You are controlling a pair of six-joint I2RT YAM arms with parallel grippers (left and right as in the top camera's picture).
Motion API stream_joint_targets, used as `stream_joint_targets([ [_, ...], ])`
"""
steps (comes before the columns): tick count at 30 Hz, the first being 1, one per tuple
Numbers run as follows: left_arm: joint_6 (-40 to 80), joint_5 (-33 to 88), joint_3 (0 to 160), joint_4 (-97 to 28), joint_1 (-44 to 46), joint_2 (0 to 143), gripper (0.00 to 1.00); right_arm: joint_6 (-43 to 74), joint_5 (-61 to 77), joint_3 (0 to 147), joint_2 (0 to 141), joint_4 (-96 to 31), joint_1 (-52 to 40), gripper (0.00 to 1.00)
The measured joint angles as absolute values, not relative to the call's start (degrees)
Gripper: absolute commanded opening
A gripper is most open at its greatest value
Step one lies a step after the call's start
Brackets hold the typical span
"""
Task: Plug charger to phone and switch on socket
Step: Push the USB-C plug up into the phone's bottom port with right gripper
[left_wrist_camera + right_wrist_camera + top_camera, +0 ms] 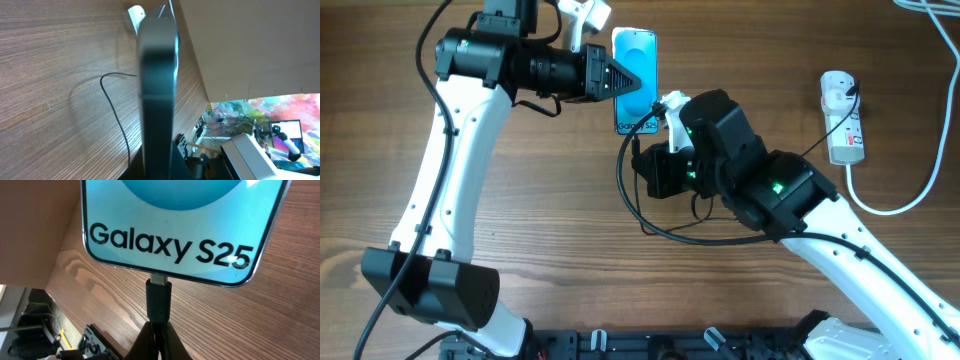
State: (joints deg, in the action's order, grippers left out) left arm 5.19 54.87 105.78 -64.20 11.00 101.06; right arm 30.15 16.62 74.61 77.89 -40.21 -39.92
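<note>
The phone (635, 75) has a cyan screen reading "Galaxy S25" and is held in the air above the table's back middle. My left gripper (623, 78) is shut on it; the left wrist view shows its dark edge (157, 100) between my fingers. My right gripper (159, 335) is shut on the charger cable just behind its black connector (158, 300), which meets the phone's (180, 225) bottom port. In the overhead view my right gripper (660, 120) sits just below the phone. The thin black charger cable (650, 228) loops under my right arm. The white socket (844, 118) lies at the right.
The socket's thick white cord (920, 190) curves along the right edge. Part of the black cable (115, 115) trails over the wooden table in the left wrist view. A white clip-like part (582, 18) sits by the phone's top end.
</note>
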Motion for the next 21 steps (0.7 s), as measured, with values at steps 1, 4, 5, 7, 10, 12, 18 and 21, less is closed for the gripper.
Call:
stream_joint_targets([
  [1, 5.19, 54.76, 105.78, -64.20, 11.00, 101.06, 0.04, 30.11, 16.62, 74.61, 77.89, -40.21, -39.92, 0.04],
  [4, 5.19, 54.74, 105.78, -64.20, 11.00, 101.06, 0.04, 29.93, 16.40, 74.61, 77.89, -40.21, -39.92, 0.04],
  [5, 5.19, 54.74, 105.78, -64.20, 11.00, 101.06, 0.04, 29.91, 16.36, 74.61, 77.89, -40.21, -39.92, 0.04],
  [7, 5.19, 54.74, 105.78, -64.20, 11.00, 101.06, 0.04, 29.91, 16.21, 74.61, 77.89, -40.21, -39.92, 0.04],
  [10, 5.19, 54.74, 105.78, -64.20, 11.00, 101.06, 0.04, 29.91, 16.21, 74.61, 77.89, -40.21, -39.92, 0.04],
  [12, 5.19, 54.74, 105.78, -64.20, 11.00, 101.06, 0.04, 29.91, 16.21, 74.61, 77.89, -40.18, -39.92, 0.04],
  [18, 5.19, 54.74, 105.78, -64.18, 11.00, 101.06, 0.04, 29.98, 15.75, 74.61, 77.89, -40.18, -39.92, 0.04],
  [21, 5.19, 54.74, 105.78, -64.01, 11.00, 101.06, 0.04, 29.95, 15.33, 74.61, 77.89, -40.18, -39.94, 0.04],
])
